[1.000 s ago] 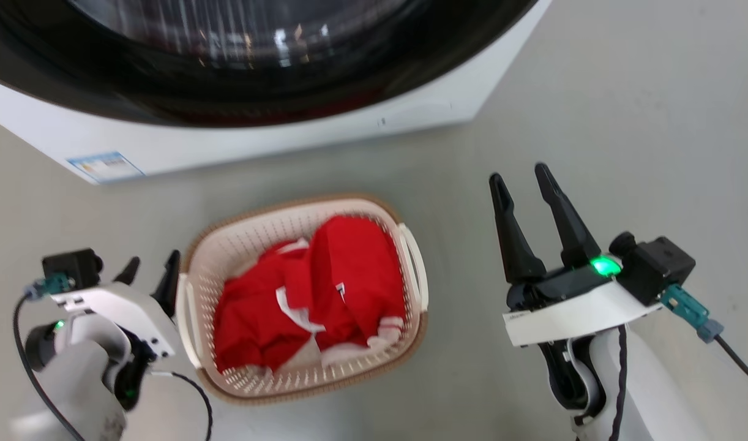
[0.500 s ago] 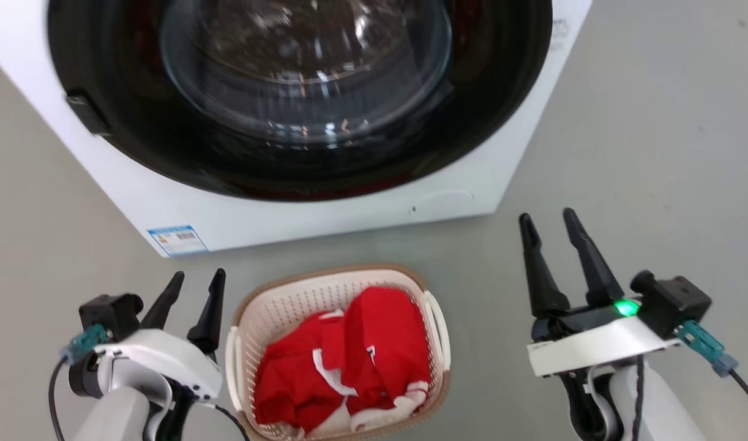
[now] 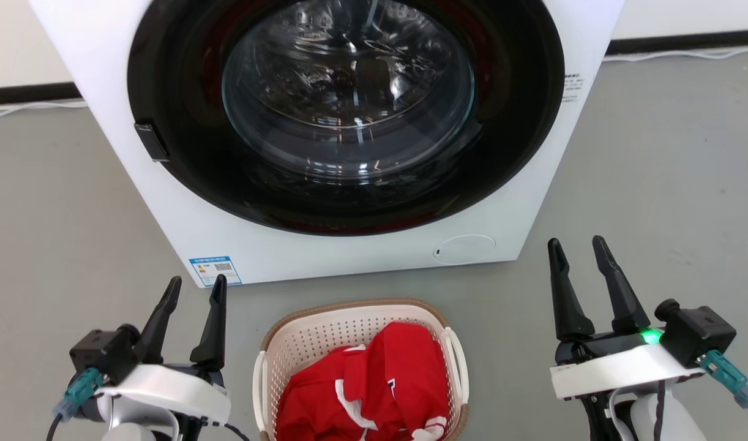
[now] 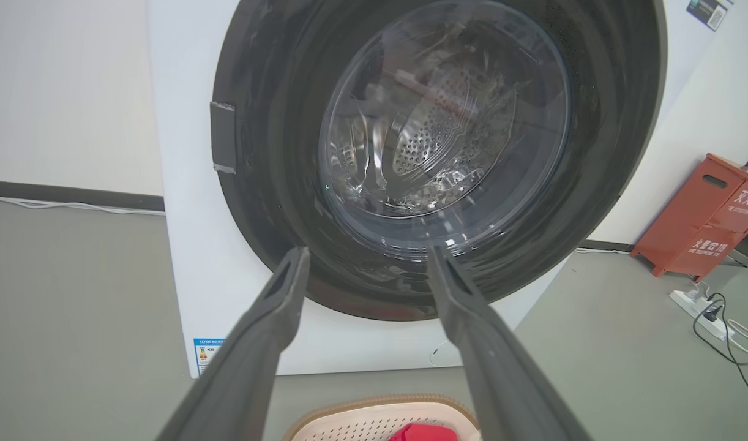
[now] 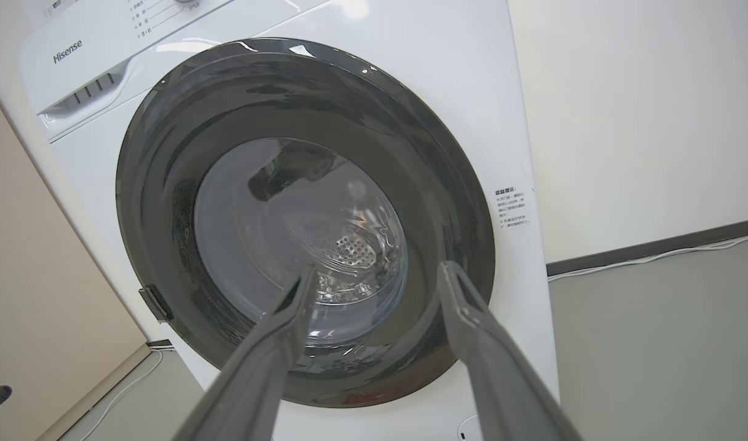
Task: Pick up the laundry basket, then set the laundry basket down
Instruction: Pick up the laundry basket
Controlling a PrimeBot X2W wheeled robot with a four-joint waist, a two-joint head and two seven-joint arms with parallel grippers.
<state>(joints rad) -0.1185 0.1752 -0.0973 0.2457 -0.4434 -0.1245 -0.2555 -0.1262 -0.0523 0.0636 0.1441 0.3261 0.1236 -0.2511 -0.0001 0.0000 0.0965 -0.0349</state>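
- Nearest us, our left gripper (image 3: 199, 279) hangs to the left of the laundry basket (image 3: 349, 304). Its two dark fingers are spread apart and have hold of nothing.
- Our right gripper (image 3: 576, 241) is on the basket's other side, somewhat further off. Its fingers are parted just as wide and are also empty.
- The laundry basket sits between the two, upright on the grey floor (image 3: 655, 153). Neither gripper touches its rim or its white loop handles (image 3: 458, 361).
- Red clothes (image 3: 380, 380) with white trim lie heaped inside it.
- Our reading of progress: the basket is down and nothing grips it. That fits either a finished set-down or a lift not yet begun, and these views alone do not let us tell which.
- If the lift is still to come, each gripper must first drop to a handle and close on it.
- Just beyond the basket stands the washing machine (image 3: 349, 257), its round door shut.
- Farthest off are the pale wall and a red box (image 4: 704, 214) on the floor.
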